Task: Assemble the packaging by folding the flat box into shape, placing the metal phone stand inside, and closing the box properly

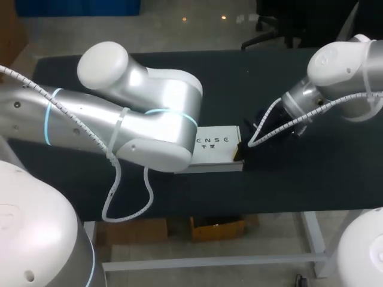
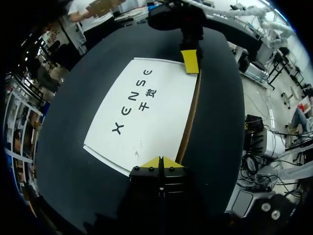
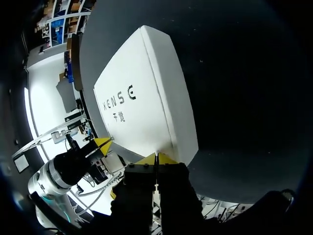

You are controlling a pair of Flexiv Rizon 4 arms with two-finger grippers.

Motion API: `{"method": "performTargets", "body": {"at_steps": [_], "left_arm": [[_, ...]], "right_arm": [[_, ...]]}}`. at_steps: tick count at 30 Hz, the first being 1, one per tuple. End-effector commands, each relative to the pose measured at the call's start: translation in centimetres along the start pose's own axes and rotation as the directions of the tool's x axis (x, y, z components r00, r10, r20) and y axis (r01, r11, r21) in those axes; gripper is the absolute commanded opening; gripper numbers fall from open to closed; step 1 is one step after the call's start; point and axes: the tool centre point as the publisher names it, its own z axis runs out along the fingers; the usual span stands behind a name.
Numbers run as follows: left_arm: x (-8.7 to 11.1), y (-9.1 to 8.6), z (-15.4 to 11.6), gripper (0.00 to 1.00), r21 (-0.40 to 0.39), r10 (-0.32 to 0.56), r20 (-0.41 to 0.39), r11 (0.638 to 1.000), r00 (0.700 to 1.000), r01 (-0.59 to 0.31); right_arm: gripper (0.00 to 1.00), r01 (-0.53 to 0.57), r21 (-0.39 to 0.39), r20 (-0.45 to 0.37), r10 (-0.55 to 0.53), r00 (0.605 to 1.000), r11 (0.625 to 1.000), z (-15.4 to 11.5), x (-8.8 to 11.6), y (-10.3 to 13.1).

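My left claw (image 2: 160,162) and right claw (image 3: 155,159) sit against opposite ends of box (image 2: 142,107), probably squaring it shut. Both are pinched fully together, holding nothing.

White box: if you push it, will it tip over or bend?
Probably slides rather than tips: the white box lies flat and low on the table. Likely light and slightly bendy: its brown edge looks like thin cardboard.
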Motion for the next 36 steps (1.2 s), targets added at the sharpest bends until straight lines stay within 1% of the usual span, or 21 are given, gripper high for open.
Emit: {"method": "performTargets", "body": {"at_steps": [1, 6, 10, 11, 12, 14, 15, 16, 17, 18, 19, 20, 23, 25, 27, 28, 29, 31, 33, 35, 36], "left_arm": [[-0.1, -0.3, -0.1, 0.00, -0.010, -0.004, -0.002, 1.000, 1.000, 0.004], [0.1, -0.7, -1.8, 0.00, -0.009, -0.031, 0.022, 0.999, 0.999, 0.031], [0.4, -1.0, -3.6, 0.00, -0.007, -0.090, 0.023, 0.996, 0.996, 0.091], [0.4, -1.1, -4.0, 0.13, -0.017, -0.118, 0.017, 0.993, 0.993, 0.119], [0.4, -1.2, -4.4, 0.37, -0.013, -0.122, 0.020, 0.992, 0.992, 0.122], [0.7, -1.3, -4.9, 0.40, -0.028, -0.148, 0.025, 0.988, 0.989, 0.149], [0.8, -1.3, -5.3, 0.49, -0.023, -0.155, 0.021, 0.988, 0.988, 0.155], [1.0, -1.4, -5.5, 0.78, -0.034, -0.168, 0.023, 0.985, 0.986, 0.169], [1.3, -1.5, -5.8, 0.96, -0.043, -0.172, 0.026, 0.984, 0.985, 0.173], [1.7, -1.5, -6.1, 1.00, -0.049, -0.179, 0.028, 0.982, 0.983, 0.180], [2.0, -1.6, -6.3, 1.00, -0.061, -0.187, 0.030, 0.980, 0.982, 0.188], [2.4, -1.7, -6.5, 1.00, -0.065, -0.191, 0.033, 0.979, 0.981, 0.193], [3.6, -1.9, -7.0, 1.00, -0.093, -0.225, 0.026, 0.970, 0.974, 0.226], [4.2, -1.9, -7.1, 1.00, -0.105, -0.247, 0.005, 0.964, 0.969, 0.246], [4.8, -2.0, -7.1, 1.00, -0.131, -0.278, 0.001, 0.952, 0.961, 0.275], [5.2, -2.0, -7.2, 1.00, -0.137, -0.292, -0.012, 0.948, 0.956, 0.288], [5.6, -2.1, -7.1, 1.00, -0.161, -0.315, -0.011, 0.937, 0.949, 0.309], [6.2, -2.2, -7.1, 1.00, -0.169, -0.345, -0.034, 0.927, 0.938, 0.335], [6.8, -2.4, -7.1, 1.00, -0.197, -0.382, -0.029, 0.908, 0.924, 0.369], [7.5, -2.6, -7.1, 1.00, -0.200, -0.409, -0.048, 0.898, 0.911, 0.392], [7.9, -2.8, -7.1, 1.00, -0.195, -0.410, -0.051, 0.898, 0.911, 0.394]], "right_arm": [[0.00, -0.003, 0.010, -0.011, 0.003, 1.000, 1.000, 0.1, -0.6, 0.3], [0.00, 0.041, -0.037, -0.027, -0.042, 0.999, 0.998, -1.9, 0.7, -0.6], [0.00, 0.083, -0.081, -0.040, -0.087, 0.995, 0.993, -3.8, 1.6, -1.3], [0.00, 0.096, -0.094, -0.043, -0.101, 0.994, 0.991, -4.2, 1.8, -1.4], [0.00, 0.110, -0.111, -0.046, -0.115, 0.992, 0.988, -4.7, 2.0, -1.5], [0.07, 0.134, -0.144, -0.055, -0.143, 0.988, 0.980, -5.8, 2.1, -1.6], [0.15, 0.149, -0.164, -0.050, -0.159, 0.986, 0.975, -6.3, 2.2, -1.7], [0.28, 0.164, -0.177, -0.056, -0.177, 0.983, 0.970, -6.9, 2.2, -1.7], [0.35, 0.187, -0.196, -0.056, -0.201, 0.978, 0.963, -7.4, 2.2, -1.7], [0.43, 0.219, -0.216, -0.050, -0.235, 0.971, 0.951, -8.0, 2.2, -1.8], [0.61, 0.253, -0.229, -0.056, -0.272, 0.961, 0.940, -8.6, 2.2, -1.9], [1.00, 0.272, -0.252, -0.038, -0.290, 0.956, 0.929, -9.2, 2.1, -2.0], [1.00, 0.348, -0.318, -0.016, -0.372, 0.928, 0.882, -11.1, 1.7, -1.9], [1.00, 0.395, -0.359, -0.003, -0.424, 0.906, 0.846, -12.4, 1.3, -2.0], [1.00, 0.425, -0.388, 0.018, -0.454, 0.891, 0.818, -13.4, 0.9, -2.0], [1.00, 0.456, -0.402, 0.026, -0.488, 0.873, 0.794, -14.2, 0.5, -2.0], [1.00, 0.469, -0.418, 0.040, -0.501, 0.865, 0.778, -14.7, 0.3, -2.0], [1.00, 0.502, -0.445, 0.053, -0.538, 0.842, 0.742, -15.8, -0.3, -1.8], [1.00, 0.532, -0.472, 0.077, -0.567, 0.820, 0.704, -16.9, -0.9, -1.7], [1.00, 0.567, -0.493, 0.106, -0.602, 0.792, 0.660, -17.9, -1.5, -1.6], [1.00, 0.585, -0.506, 0.111, -0.625, 0.773, 0.634, -18.4, -1.8, -1.5]]}}
